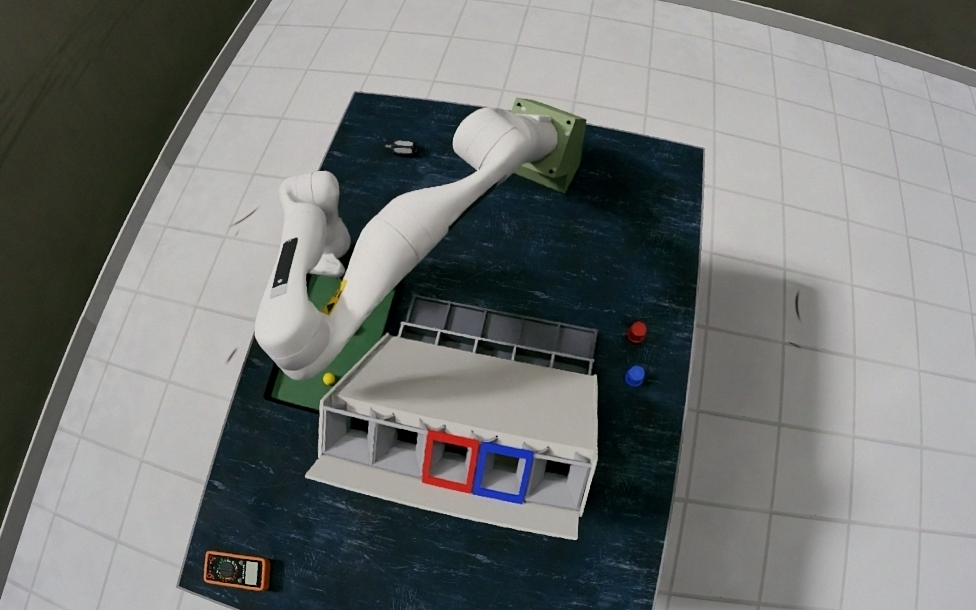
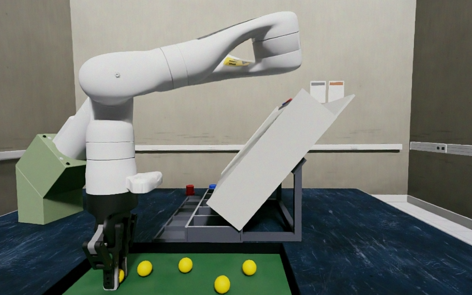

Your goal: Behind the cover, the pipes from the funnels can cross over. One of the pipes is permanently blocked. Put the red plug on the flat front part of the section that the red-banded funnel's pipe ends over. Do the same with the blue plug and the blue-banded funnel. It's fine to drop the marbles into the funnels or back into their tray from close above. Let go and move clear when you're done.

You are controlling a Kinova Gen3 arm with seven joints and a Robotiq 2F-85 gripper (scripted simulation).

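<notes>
The pincer (image 2: 114, 277) grips a yellow marble (image 2: 121, 275) in the green tray (image 2: 259, 284).

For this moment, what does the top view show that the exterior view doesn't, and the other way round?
Only top: the red-banded funnel and blue-banded funnel openings, and a multimeter.
Only exterior: the end effector shut on a marble down in the tray, and four more loose marbles.
Both: the arm, cover, sections, red plug and blue plug, both standing on the mat.

Smooth white arm (image 2: 127, 73), yellow label (image 2: 236, 62), black claw (image 2: 111, 273), green base (image 2: 45, 179).
</notes>
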